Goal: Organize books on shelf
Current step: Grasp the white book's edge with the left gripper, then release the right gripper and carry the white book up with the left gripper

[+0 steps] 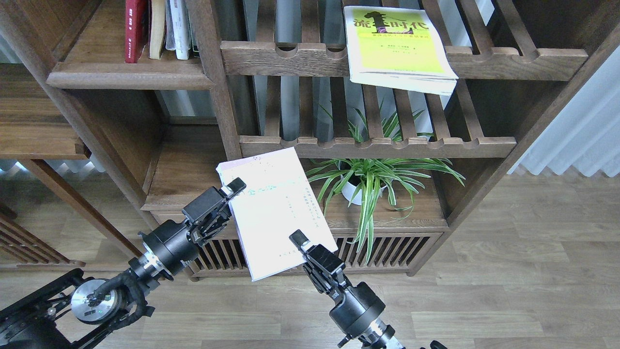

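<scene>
A pale lavender-white book [276, 208] hangs tilted in the air in front of the low part of the bookcase. My left gripper [233, 191] is shut on its left edge. My right gripper [302, 245] is shut on its lower right edge, with one finger lying over the cover. A yellow-green book [397, 53] with a black Chinese title lies on the upper slatted rack, its corner sticking out over the front rail. A dark red book [134, 29] stands upright on the solid brown shelf [131, 77] at the upper left.
Cream and white-spined books [169, 26] stand next to the red book. A potted spider plant [368, 179] sits on the low board to the right of the held book. Slatted racks [378, 145] fill the middle. A bare solid shelf [186, 169] lies at the lower left.
</scene>
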